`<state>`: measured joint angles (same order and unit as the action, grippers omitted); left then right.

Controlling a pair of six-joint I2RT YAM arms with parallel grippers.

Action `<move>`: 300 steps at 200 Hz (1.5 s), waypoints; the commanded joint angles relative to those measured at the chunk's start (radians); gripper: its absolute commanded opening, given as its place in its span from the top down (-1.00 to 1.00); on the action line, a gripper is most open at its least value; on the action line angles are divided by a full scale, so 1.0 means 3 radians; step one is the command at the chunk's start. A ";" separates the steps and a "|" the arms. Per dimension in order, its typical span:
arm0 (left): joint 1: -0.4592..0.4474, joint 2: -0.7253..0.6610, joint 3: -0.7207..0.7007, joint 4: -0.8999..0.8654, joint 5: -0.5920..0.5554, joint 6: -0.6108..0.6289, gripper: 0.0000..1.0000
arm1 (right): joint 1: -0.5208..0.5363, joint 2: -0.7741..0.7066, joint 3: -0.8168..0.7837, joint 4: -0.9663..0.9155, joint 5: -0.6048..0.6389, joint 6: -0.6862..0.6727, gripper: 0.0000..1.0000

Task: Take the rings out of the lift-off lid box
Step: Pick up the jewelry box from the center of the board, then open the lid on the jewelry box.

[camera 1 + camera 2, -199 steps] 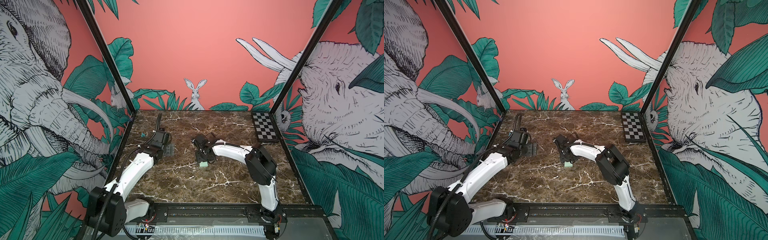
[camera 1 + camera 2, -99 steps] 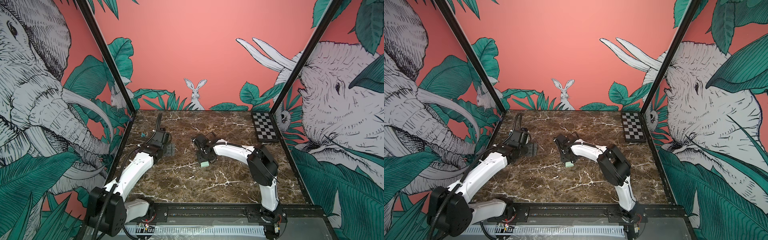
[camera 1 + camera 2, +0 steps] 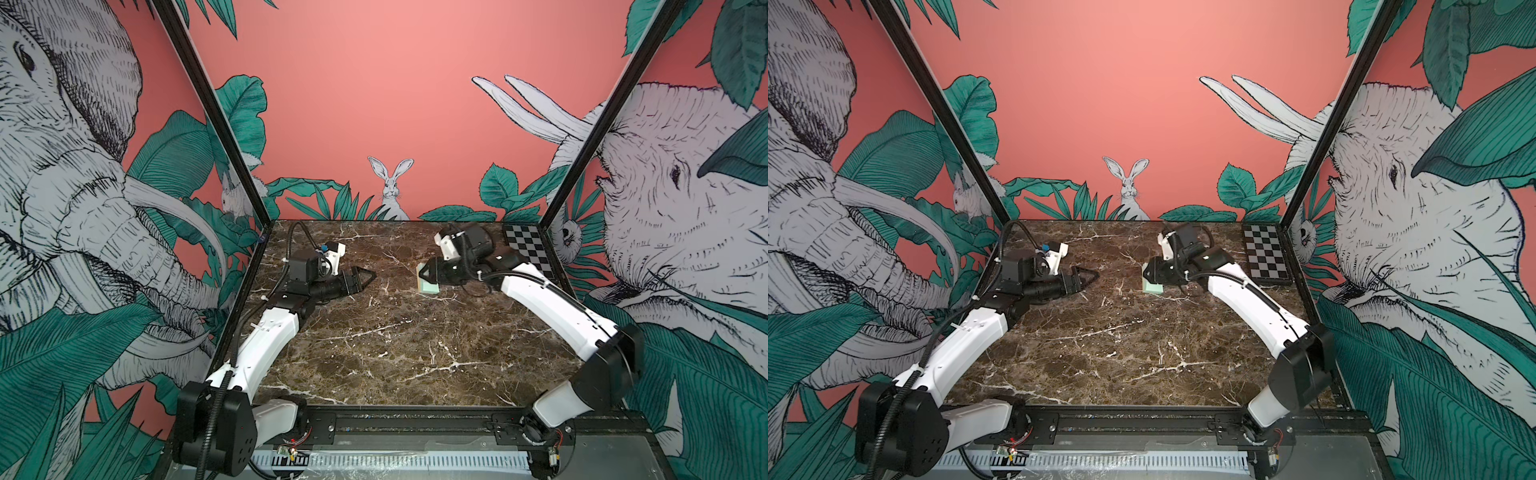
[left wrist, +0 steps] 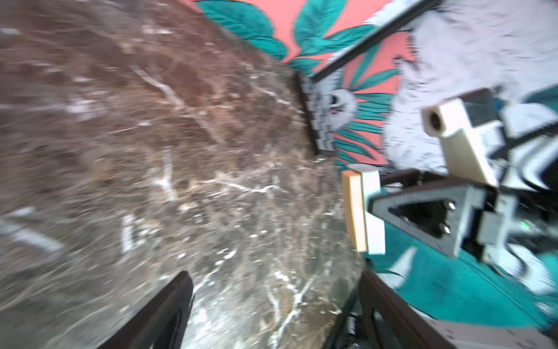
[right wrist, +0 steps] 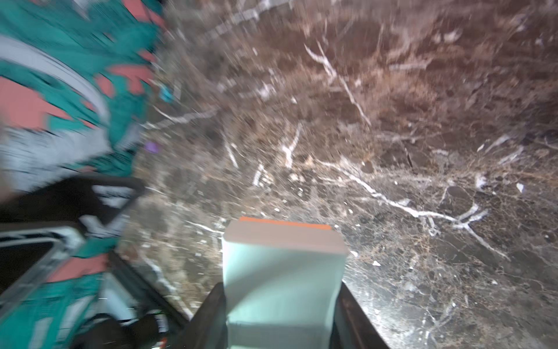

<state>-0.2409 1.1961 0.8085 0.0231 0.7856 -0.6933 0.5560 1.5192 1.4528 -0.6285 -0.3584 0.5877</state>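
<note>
Toward 1 o'clock of the worktop's (image 3: 395,345) middle:

- Lift-off lid box (image 3: 429,288), gripped on edge in the right pincer (image 3: 429,274), a jaw against each of two opposite sides. The mint lid is seated on the base, and a strip of the cream base shows at the end away from the wrist (image 5: 283,224).
- Rings: shut inside the box, out of sight.
- The box's lower edge is clear of the marble.

At 9 o'clock of the box, apart from it:

- Left pincer (image 3: 366,278), level and pointing to 3 o'clock. It is empty, its dark fingers (image 4: 181,290) standing wide.

Edges:

- Checkerboard (image 3: 528,253) in the corner at 1 to 2 o'clock, with the right wrist between it and the box.
- Left arm close along the 9 o'clock edge.
- Purple bit (image 5: 151,147) and teal bit (image 5: 165,93) near the 9 o'clock wall, blurred.
- Right elbow out over the 4 o'clock edge.

Open room:

- Bare marble from the box down to the front rail (image 3: 415,419) at 6 o'clock.
- A clear strip between the two pincers.

Change since a second ago:

- The box then sat lower, nearer the middle, under a right pincer pointing downward, with the right forearm lying across the worktop. It now stands further toward 12 o'clock, and that arm has swung out to the right edge.
- The left pincer, then dipped by the 9 o'clock edge, has turned to face the box.
</note>
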 commanded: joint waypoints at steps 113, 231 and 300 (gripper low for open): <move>-0.0608 0.0674 0.0283 0.3071 0.0771 -0.2083 -0.76 | -0.0334 -0.0550 -0.0446 0.2026 -0.1922 0.1017 0.20; -0.0751 0.0968 0.0392 0.3778 0.0858 -0.2526 -0.60 | -0.0332 -0.0521 -0.0737 0.2654 -0.2054 0.1406 0.21; -0.0767 0.0953 0.0357 0.3913 0.0878 -0.2614 -0.36 | -0.0336 -0.0484 -0.0740 0.2654 -0.2003 0.1381 0.21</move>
<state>-0.4644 1.4975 0.9009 1.1301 1.0187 -1.4395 0.4606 1.3735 1.2327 0.0986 -0.9573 0.9840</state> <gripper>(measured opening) 0.689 0.473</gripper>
